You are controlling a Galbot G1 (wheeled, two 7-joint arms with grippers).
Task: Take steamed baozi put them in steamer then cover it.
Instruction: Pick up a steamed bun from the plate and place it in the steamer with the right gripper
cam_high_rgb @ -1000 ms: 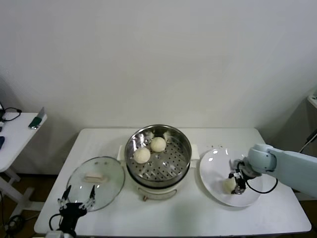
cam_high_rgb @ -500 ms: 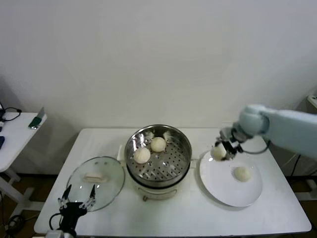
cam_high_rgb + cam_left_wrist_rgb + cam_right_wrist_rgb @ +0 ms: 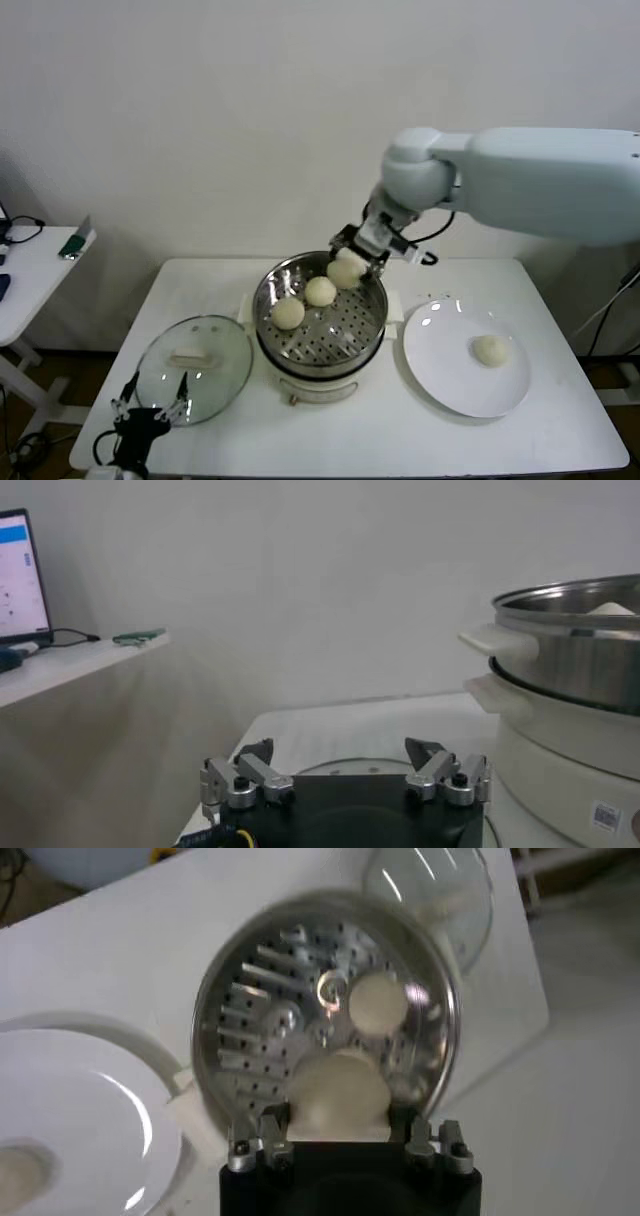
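Observation:
My right gripper [image 3: 352, 262] is shut on one steamed baozi [image 3: 347, 270], a cream-white bun, and holds it above the back right part of the steamer [image 3: 322, 345]. In the right wrist view the held baozi [image 3: 337, 1088] fills the space between the fingers of the right gripper [image 3: 340, 1124], over the perforated tray [image 3: 270, 1018]. Two more baozi [image 3: 320, 291] [image 3: 287, 313] lie on the tray. One baozi [image 3: 490, 350] rests on the white plate [image 3: 445, 375]. My left gripper [image 3: 150, 408] hangs open at the table's front left, by the glass lid [image 3: 195, 365].
The lid lies flat on the table left of the steamer, white handle up. The plate is to the steamer's right. A side table [image 3: 30, 270] with small items stands at far left. The left wrist view shows the steamer wall [image 3: 570, 660] close by.
My right arm has lifted a baozi off the plate and carried it left, up over the steamer's back rim. One baozi stays on the plate. The left arm has barely moved.

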